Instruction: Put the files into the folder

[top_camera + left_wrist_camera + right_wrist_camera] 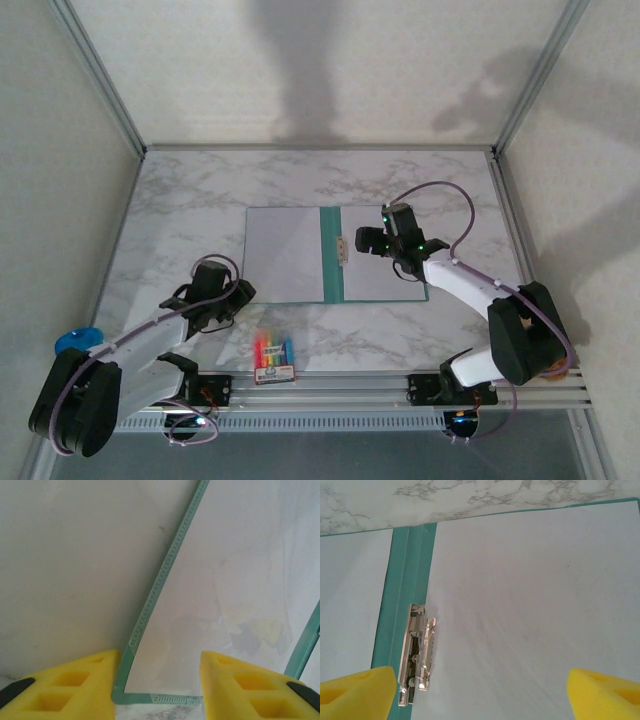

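Folder (pixel 335 285): one. Files: one white sheet (pixel 385 272) on the right panel; the left panel's white face may be a second, cannot tell. Clip (pixel 417 652): one. Crayon box (pixel 274 360): one. Tools: two, left tool (pixel 159 682) and right tool (pixel 480 687).

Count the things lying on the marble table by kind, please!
Folder: 1
Metal clip: 1
Crayon box: 1
White sheets: 1 for sure, beside the clip; the white on the folder's left side may be another
Total: 4, maybe 5
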